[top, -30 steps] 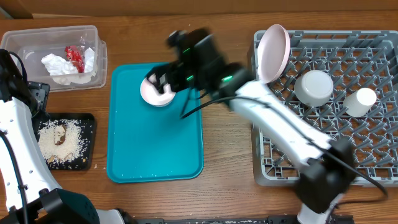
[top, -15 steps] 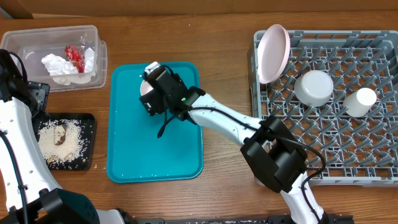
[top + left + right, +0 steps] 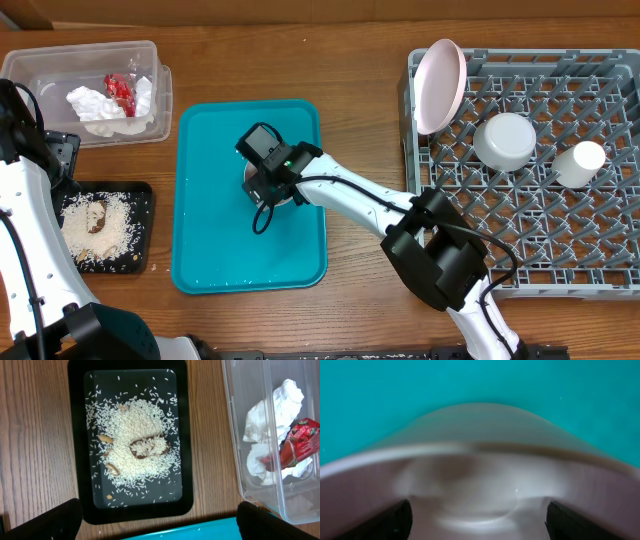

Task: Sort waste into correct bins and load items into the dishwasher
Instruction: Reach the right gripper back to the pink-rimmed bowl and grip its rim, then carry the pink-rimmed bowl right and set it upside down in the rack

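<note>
Moving with the bowl, our right claw now sits over the middle of the tray. Its fingers are open and do not yet clamp the bowl, so we want a firm bite on the rim before lifting toward the rack.
</note>
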Robot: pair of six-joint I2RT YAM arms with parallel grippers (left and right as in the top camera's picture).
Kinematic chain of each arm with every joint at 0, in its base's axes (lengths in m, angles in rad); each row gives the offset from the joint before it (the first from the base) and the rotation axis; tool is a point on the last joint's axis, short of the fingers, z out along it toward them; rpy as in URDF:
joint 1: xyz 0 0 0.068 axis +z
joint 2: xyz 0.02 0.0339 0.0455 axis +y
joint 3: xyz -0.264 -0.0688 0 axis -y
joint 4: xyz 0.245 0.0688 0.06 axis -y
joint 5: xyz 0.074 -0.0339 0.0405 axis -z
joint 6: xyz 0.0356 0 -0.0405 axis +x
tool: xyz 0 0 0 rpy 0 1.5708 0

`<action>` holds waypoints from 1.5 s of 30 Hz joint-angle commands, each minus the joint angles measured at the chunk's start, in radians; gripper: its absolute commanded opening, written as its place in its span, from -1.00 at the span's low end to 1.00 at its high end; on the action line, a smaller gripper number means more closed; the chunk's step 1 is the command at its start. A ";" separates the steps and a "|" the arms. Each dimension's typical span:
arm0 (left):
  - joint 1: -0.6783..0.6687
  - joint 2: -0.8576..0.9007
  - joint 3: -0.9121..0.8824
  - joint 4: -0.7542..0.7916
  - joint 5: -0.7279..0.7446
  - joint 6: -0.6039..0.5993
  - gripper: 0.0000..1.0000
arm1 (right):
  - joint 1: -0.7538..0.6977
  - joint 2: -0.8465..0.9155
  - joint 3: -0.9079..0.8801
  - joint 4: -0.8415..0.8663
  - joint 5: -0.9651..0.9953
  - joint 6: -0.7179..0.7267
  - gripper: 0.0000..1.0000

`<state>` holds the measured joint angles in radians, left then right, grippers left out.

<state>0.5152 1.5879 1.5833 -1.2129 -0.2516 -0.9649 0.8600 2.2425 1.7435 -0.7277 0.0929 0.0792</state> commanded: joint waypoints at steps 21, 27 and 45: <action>0.002 0.002 0.002 -0.002 -0.018 0.016 1.00 | 0.062 0.005 0.201 -0.209 -0.261 0.059 0.33; 0.002 0.002 0.002 -0.002 -0.018 0.015 1.00 | 0.087 0.009 0.102 -0.137 -0.148 0.116 0.04; 0.002 0.002 0.002 -0.002 -0.017 0.015 1.00 | 0.093 -0.031 0.222 -0.261 -0.123 0.210 -0.92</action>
<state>0.5152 1.5879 1.5833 -1.2129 -0.2516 -0.9649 0.9535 2.2528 1.8919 -0.9581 -0.0216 0.2607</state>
